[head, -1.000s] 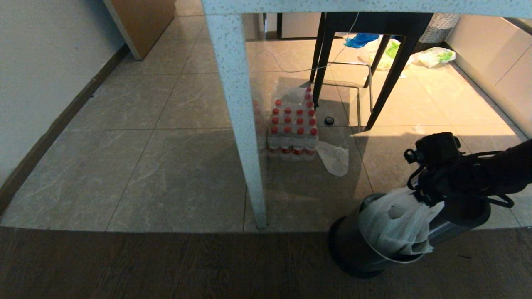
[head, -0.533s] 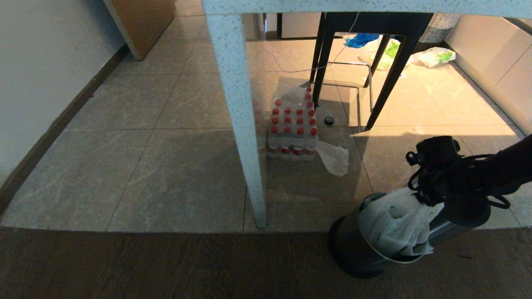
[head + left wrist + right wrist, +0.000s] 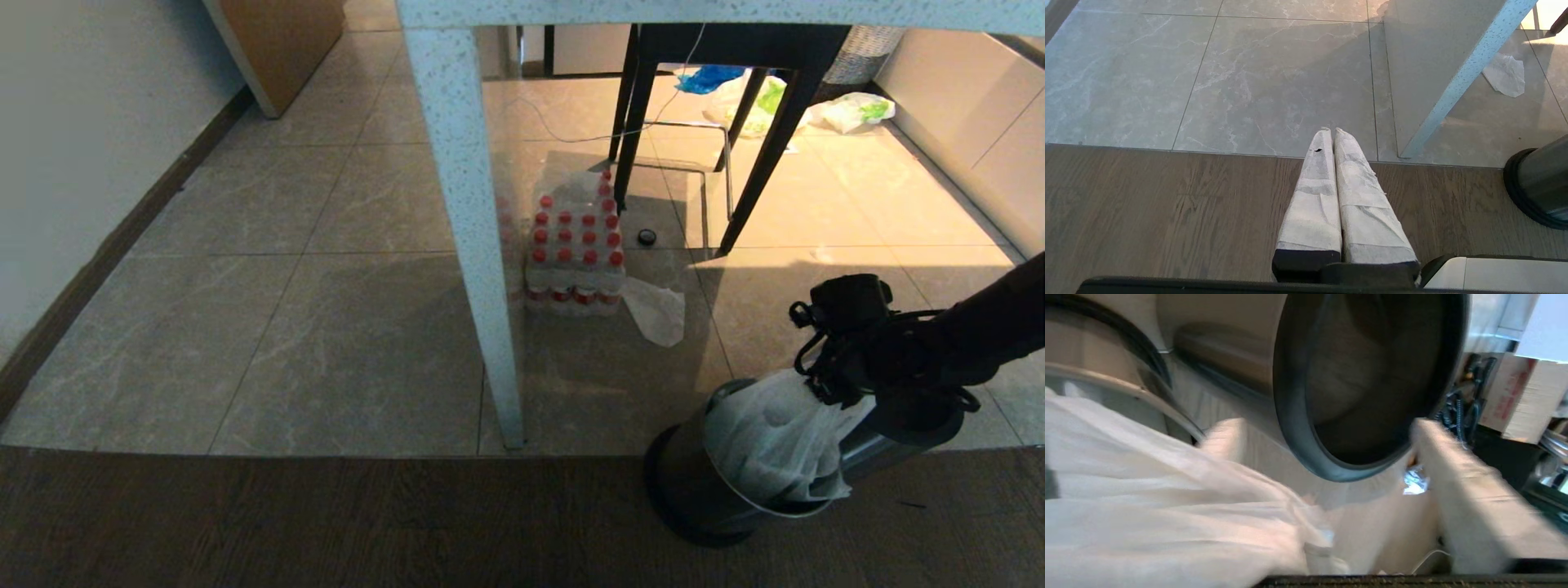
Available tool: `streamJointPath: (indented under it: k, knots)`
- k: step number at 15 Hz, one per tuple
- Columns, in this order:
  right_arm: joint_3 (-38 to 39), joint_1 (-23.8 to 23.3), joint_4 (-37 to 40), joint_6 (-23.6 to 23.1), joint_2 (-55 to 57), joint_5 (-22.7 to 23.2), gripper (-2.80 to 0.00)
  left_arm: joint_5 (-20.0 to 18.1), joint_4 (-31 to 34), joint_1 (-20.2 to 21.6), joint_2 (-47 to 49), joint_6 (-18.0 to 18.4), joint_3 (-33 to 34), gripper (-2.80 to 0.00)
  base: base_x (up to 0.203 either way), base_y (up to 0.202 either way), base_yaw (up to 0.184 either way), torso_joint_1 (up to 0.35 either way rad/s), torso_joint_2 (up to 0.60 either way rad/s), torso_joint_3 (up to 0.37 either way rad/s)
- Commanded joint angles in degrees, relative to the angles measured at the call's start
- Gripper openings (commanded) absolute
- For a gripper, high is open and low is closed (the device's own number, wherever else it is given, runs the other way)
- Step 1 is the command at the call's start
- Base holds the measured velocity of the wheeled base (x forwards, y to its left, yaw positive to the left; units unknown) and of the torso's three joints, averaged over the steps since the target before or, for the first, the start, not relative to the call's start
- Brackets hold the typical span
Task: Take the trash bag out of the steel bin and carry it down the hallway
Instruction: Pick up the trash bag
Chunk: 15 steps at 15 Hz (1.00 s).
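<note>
**Right claw spread over bag in bin**

Right gripper (image 3: 1321, 430) low at the bin mouth, fingers (image 3: 1457, 486) spread wide, thin bag film bunched between them; cannot tell whether any of it is pinched. Right arm (image 3: 963, 343) reaching in from the right side of the head view. Trash bag (image 3: 767, 441) in the steel bin (image 3: 694, 482), white plastic draped over the rim. No print readable on it.

Left gripper (image 3: 1331, 130) parked above the wood floor (image 3: 1167, 212), padded fingers pressed together.

Bin on dark wood planks, just short of the seam where the glossy tiles (image 3: 245, 343) begin. Speckled table leg (image 3: 482, 269) close on the bin's left. Beyond it, pack of red-capped bottles (image 3: 575, 253), labels too small to read, with a crumpled white scrap (image 3: 657, 310) beside it. Black chair legs (image 3: 767, 139) farther back. Cardboard box (image 3: 1515, 400) with red lettering, blurred past reading. Widest open tile left of the table leg, up to the dark baseboard (image 3: 106, 253).
</note>
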Motion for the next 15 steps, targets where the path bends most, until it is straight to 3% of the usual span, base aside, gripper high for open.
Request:
streamJointPath:
  k: [1,10,15]
  knots:
    - [-0.05,-0.09,-0.37,-0.08,0.47,0.01,-2.8,0.03,-0.01,0.0,-0.11,-0.01,0.0,-2.8,0.0,0.0,0.0,0.0,0.0,0.0]
    - [2.08,-0.09,-5.02,0.47,-3.1,0.21,-2.8,0.03,-0.01,0.0,-0.11,-0.01,0.0,-2.8,0.0,0.0,0.0,0.0,0.0,0.0]
    - [9.42,0.6,1.6,-0.4,-20.17,1.59,-2.8,0.03,-0.01,0.0,-0.11,-0.01,0.0,-2.8,0.0,0.0,0.0,0.0,0.0,0.0]
